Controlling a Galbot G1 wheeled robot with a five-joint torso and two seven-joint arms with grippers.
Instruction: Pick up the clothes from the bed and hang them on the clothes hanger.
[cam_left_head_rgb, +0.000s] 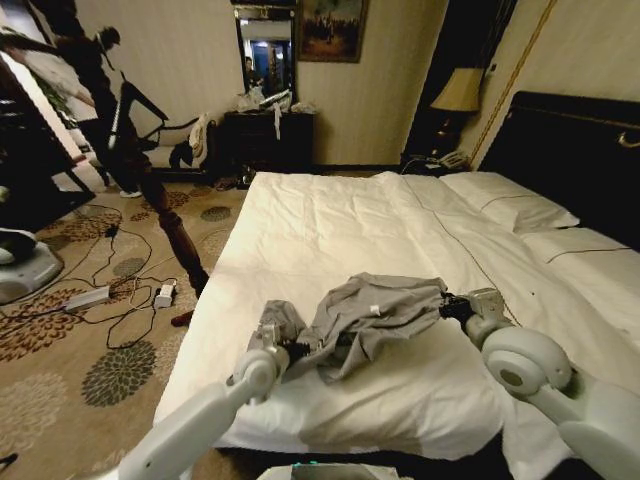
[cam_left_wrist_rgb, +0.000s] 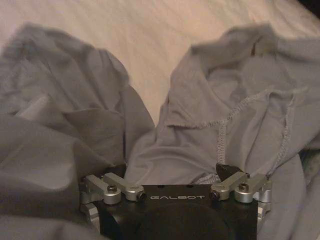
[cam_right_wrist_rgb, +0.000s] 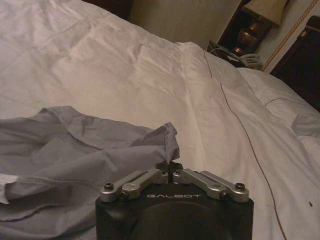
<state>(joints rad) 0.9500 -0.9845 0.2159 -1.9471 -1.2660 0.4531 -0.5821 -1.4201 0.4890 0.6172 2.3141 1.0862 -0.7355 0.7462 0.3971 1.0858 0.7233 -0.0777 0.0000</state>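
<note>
The clothes (cam_left_head_rgb: 375, 315), a wrinkled light grey top, lie bunched on the white duvet of the bed (cam_left_head_rgb: 330, 220) near its foot end. At the top's left edge my left gripper (cam_left_head_rgb: 297, 349) stands open, and grey folds (cam_left_wrist_rgb: 220, 125) lie between its spread jaws (cam_left_wrist_rgb: 165, 172). My right gripper (cam_left_head_rgb: 447, 305) is at the top's right edge. Its fingertips (cam_right_wrist_rgb: 170, 165) are shut on a raised corner of the fabric (cam_right_wrist_rgb: 167, 142). A black triangular clothes hanger (cam_left_head_rgb: 128, 108) hangs on the slanted brown pole stand at the far left.
Cables and a power strip (cam_left_head_rgb: 88, 297) lie on the patterned carpet left of the bed. White pillows (cam_left_head_rgb: 510, 200) and the dark headboard (cam_left_head_rgb: 580, 150) are at the right. A dark dresser with a mirror (cam_left_head_rgb: 266, 130) and a bench (cam_left_head_rgb: 185, 145) stand at the back wall.
</note>
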